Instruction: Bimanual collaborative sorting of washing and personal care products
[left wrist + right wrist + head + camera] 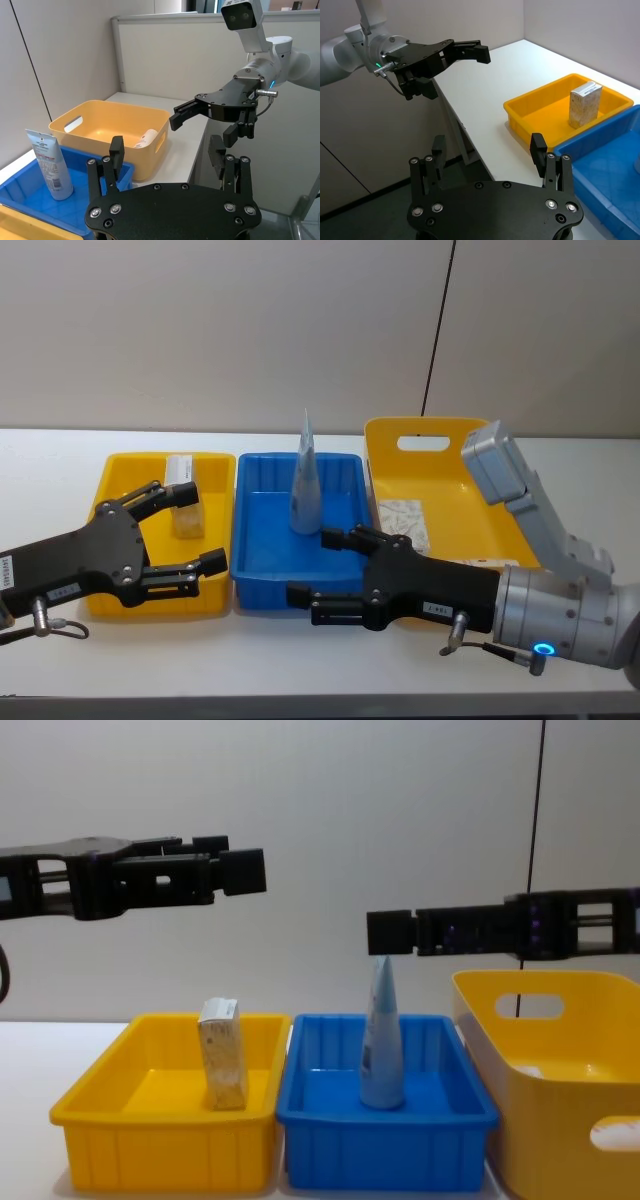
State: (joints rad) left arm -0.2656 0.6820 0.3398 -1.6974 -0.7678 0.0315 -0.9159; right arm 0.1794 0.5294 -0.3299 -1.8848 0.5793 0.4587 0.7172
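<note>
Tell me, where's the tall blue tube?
The tube stands upright in the blue tray, the middle container, between the yellow tray and the yellow basket.

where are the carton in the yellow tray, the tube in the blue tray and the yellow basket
carton (224, 1053), chest view, middle of its front face
tube (382, 1045), chest view, mid-body
yellow basket (560, 1035), chest view, front wall below the handle hole

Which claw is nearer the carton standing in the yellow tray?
Left. The left claw hangs open above the yellow tray holding the carton; the right claw, also open, hangs over the blue tray.
</note>
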